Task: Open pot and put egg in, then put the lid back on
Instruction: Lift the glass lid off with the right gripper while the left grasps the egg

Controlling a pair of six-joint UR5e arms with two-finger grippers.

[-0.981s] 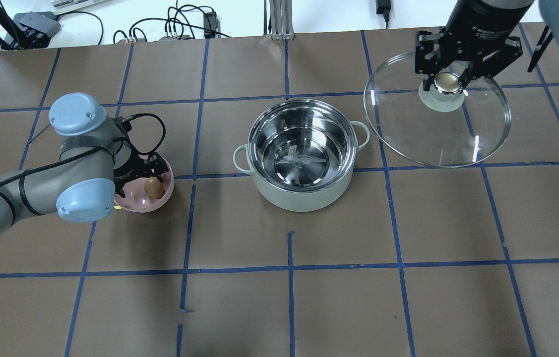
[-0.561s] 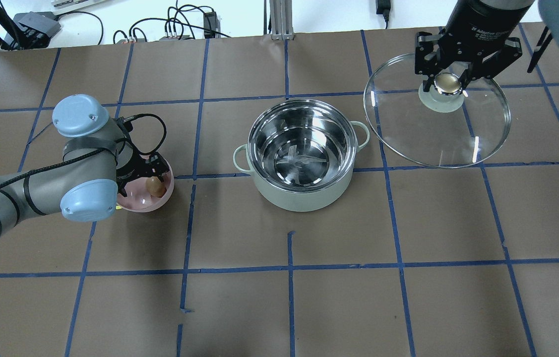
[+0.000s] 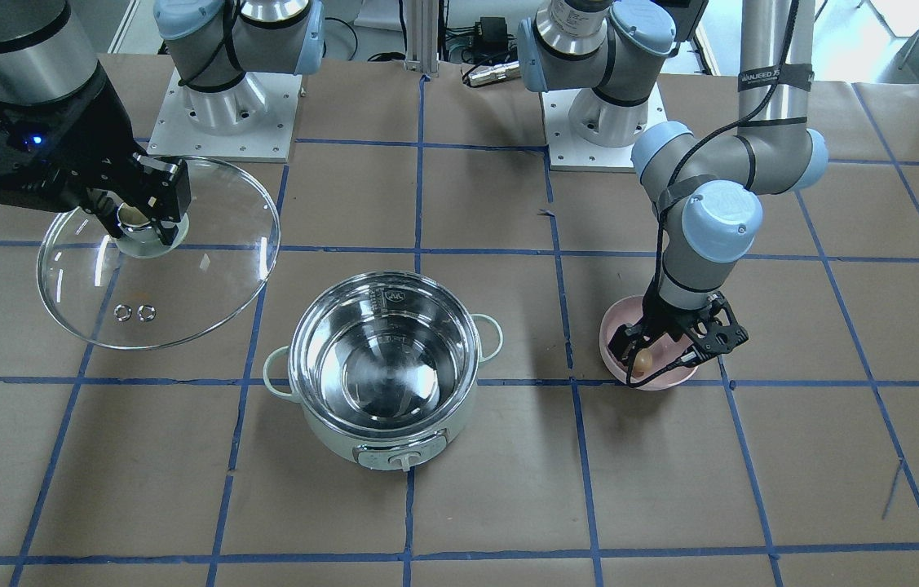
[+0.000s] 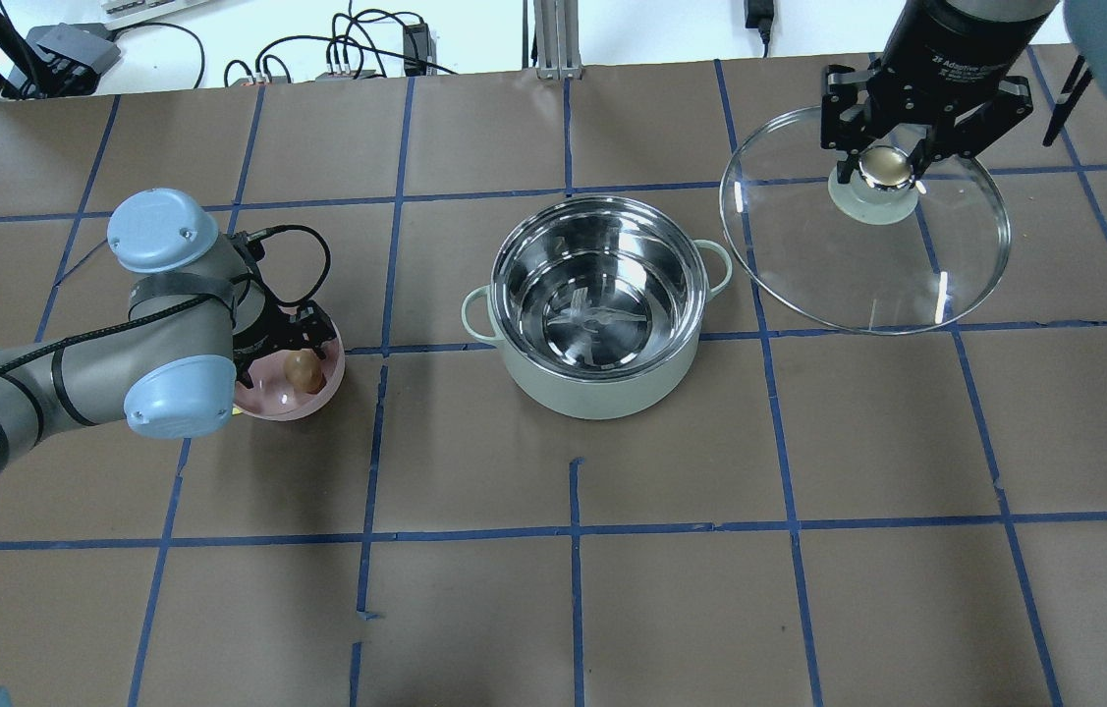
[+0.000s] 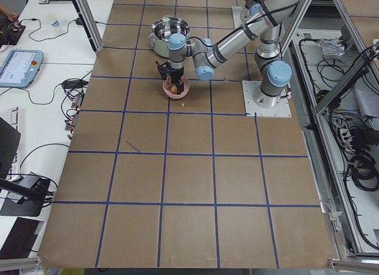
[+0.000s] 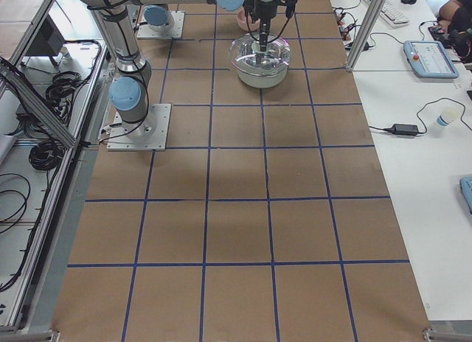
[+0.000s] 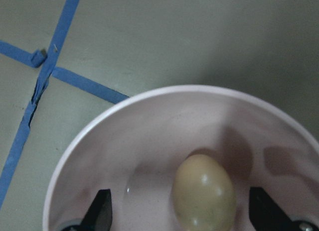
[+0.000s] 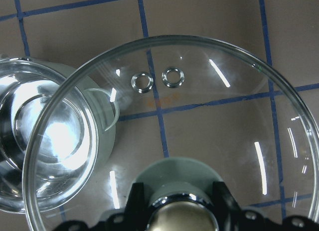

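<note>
**Front-facing view.** The uncovered pot (image 3: 394, 440), mint outside and bright steel inside, stands mid-table with its control knob at 6 o'clock. The right gripper (image 3: 137, 222) is clamped on the knob of the lid (image 3: 182, 277), at the pot's 10 o'clock. Its fingers hide most of that knob.

**Overhead view.** The left arm covers part of the pink bowl (image 4: 332, 388) at the pot's 9 o'clock. The brown-tan egg (image 4: 302, 370) lies inside the bowl.

**Side views.** Both grippers are too small to judge.

**Left wrist view.** The left gripper (image 7: 180, 205) has its fingers spread either side of the egg. The lower edge cuts them off, and contact cannot be told.

**Right wrist view.** The clear, tilted lid shows two ringed vents, and a pot handle is visible through the glass.
</note>
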